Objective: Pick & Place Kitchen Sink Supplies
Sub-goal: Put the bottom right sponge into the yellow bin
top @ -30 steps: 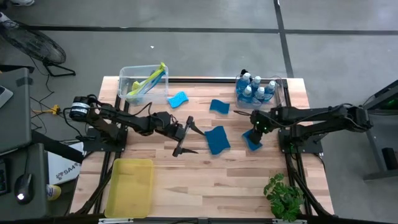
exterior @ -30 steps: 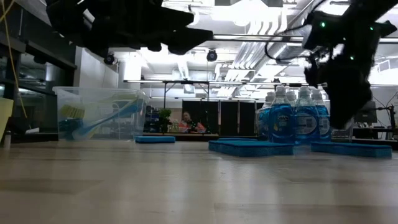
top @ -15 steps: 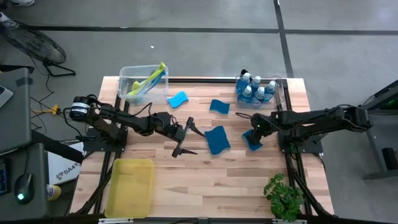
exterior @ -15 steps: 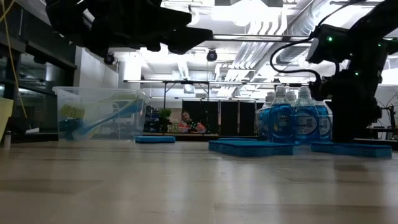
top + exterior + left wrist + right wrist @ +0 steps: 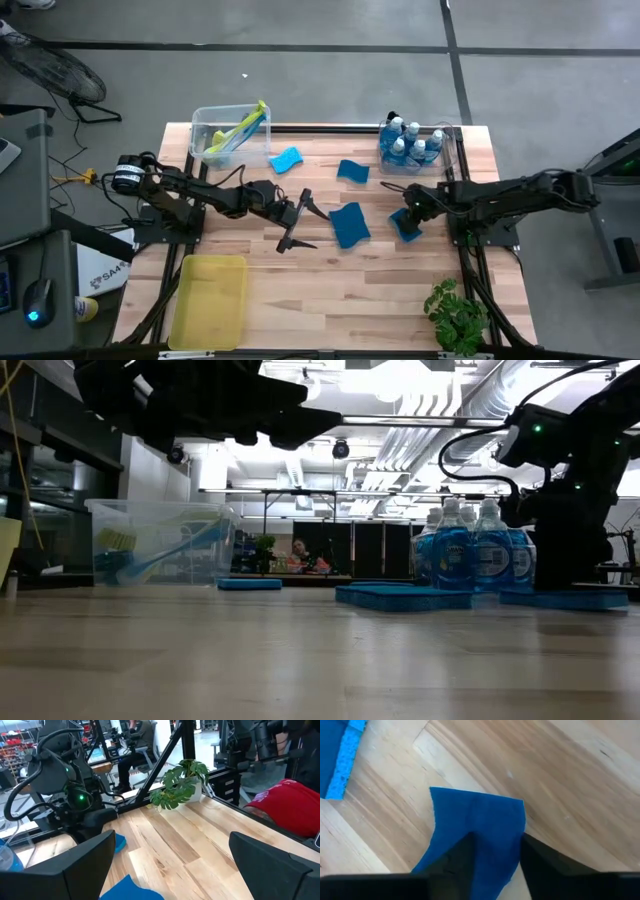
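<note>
The right pincer (image 5: 408,218) is down on a flat blue sponge (image 5: 480,840) at the right of the desk (image 5: 330,290), near side of the bin of soap bottles (image 5: 410,143); its fingers (image 5: 457,857) straddle the sponge, grasping it on both edges; the step in hand looks like the pick; next it calls for a firm lift and a carry, perhaps to the yellow tray (image 5: 208,300); the left pincer (image 5: 297,222) hangs released mid-desk, just left of another sponge (image 5: 349,224).

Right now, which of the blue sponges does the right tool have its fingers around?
The sponge nearest the table's right edge, just below the soap bottles; the right tool straddles it. The other three lie untouched.
</note>
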